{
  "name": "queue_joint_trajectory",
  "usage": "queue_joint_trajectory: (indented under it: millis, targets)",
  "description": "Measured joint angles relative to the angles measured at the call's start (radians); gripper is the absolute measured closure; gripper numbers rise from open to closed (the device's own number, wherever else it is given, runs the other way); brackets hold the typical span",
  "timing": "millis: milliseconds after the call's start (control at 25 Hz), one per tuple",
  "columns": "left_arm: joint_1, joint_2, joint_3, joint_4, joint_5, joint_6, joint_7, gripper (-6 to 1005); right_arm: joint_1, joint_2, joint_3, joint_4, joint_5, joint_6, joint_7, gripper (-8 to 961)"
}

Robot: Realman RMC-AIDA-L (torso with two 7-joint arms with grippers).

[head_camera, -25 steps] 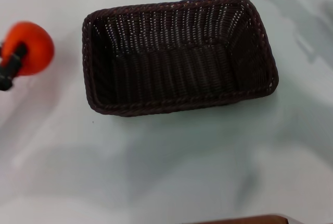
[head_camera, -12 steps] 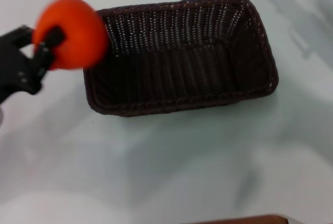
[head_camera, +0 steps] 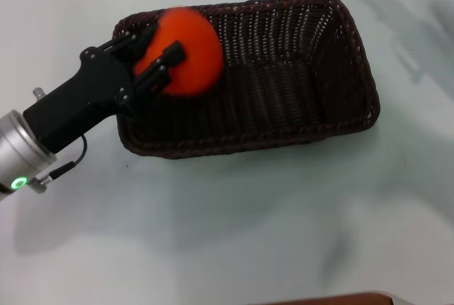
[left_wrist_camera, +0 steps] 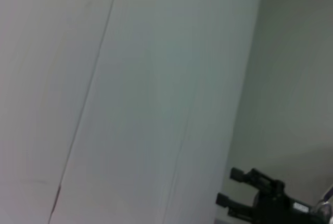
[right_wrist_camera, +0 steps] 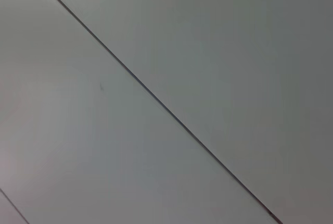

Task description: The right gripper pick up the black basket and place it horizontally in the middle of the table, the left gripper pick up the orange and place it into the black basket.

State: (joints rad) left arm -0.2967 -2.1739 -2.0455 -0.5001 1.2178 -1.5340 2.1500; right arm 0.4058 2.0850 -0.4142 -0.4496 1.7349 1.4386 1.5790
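Here, the left gripper (head_camera: pixel 157 58), clenched on the orange (head_camera: pixel 186 52), holds it over the left end of the black basket (head_camera: pixel 298 64), which lies lengthwise mid-table (head_camera: pixel 234 220). The round, smooth fruit looks firm but slip-prone, best gripped by a narrow part.

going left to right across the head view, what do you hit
left gripper on its silver arm → orange clamped in it, over the basket's left end → open interior and right rim of the black basket → bare table
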Motion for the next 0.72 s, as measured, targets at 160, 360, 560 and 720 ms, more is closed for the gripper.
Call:
queue_joint_trajectory:
  millis: [160,360,560,720]
  targets:
    - [0.006,0.001,0.006,-0.005,-0.021,0.021,0.027,595,-0.005,0.001,0.0,0.0,0.0,0.001,-0.009,101]
    - [0.056,0.005,-0.08,-0.003,-0.042,0.048,0.131,421,-0.008,0.004,0.005,0.007,0.0,0.02,-0.061,101]
    - [0.094,0.006,-0.301,0.089,-0.112,0.072,0.245,163,-0.009,0.006,0.098,0.089,0.0,0.073,-0.289,101]
    - [0.109,0.006,-0.511,0.166,-0.153,0.072,0.274,121,-0.017,0.008,0.265,0.239,0.001,0.142,-0.601,101]
